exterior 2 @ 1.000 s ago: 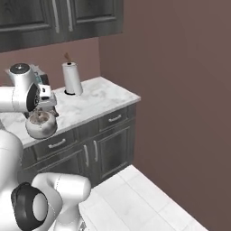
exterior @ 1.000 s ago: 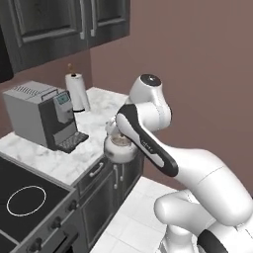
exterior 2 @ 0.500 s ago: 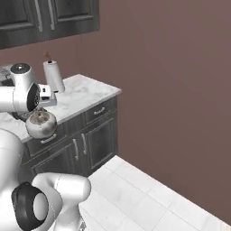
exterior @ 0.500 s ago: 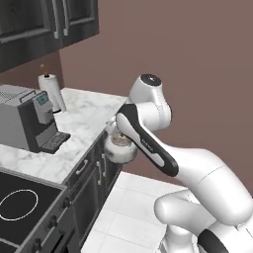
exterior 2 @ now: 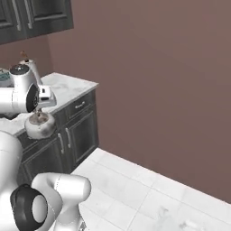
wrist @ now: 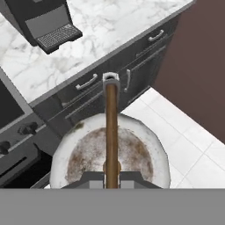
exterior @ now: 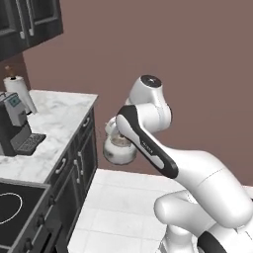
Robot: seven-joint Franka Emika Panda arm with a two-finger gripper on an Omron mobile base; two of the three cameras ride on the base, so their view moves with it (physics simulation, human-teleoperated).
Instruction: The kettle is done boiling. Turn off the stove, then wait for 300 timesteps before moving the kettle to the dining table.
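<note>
The silvery-white kettle [exterior: 118, 149] hangs in the air beside the counter's end, over the floor, carried by its thin brown handle [wrist: 111, 127]. My gripper [wrist: 111, 176] is shut on that handle from above, and its jaws pinch the brown bar at the top of the arch. From the right, the kettle [exterior 2: 39, 127] hangs just under the gripper [exterior 2: 39, 112]. The stove [exterior: 11, 213], black glass with a white ring, lies at the lower left; its dark knobs [wrist: 27, 129] show past the kettle [wrist: 110, 154]. The dining table is out of view.
A marble counter [exterior: 57, 121] over dark cabinets [exterior: 81, 158] carries a coffee machine [exterior: 12, 129] and a paper towel roll [exterior: 18, 92]. A brown wall [exterior 2: 153, 76] stands ahead and white floor tiles [exterior 2: 149, 194] spread to the right.
The whole picture has slid left, so the base has turned right, away from the counter. The kettle stays in the shut gripper and now hangs past the counter's end.
</note>
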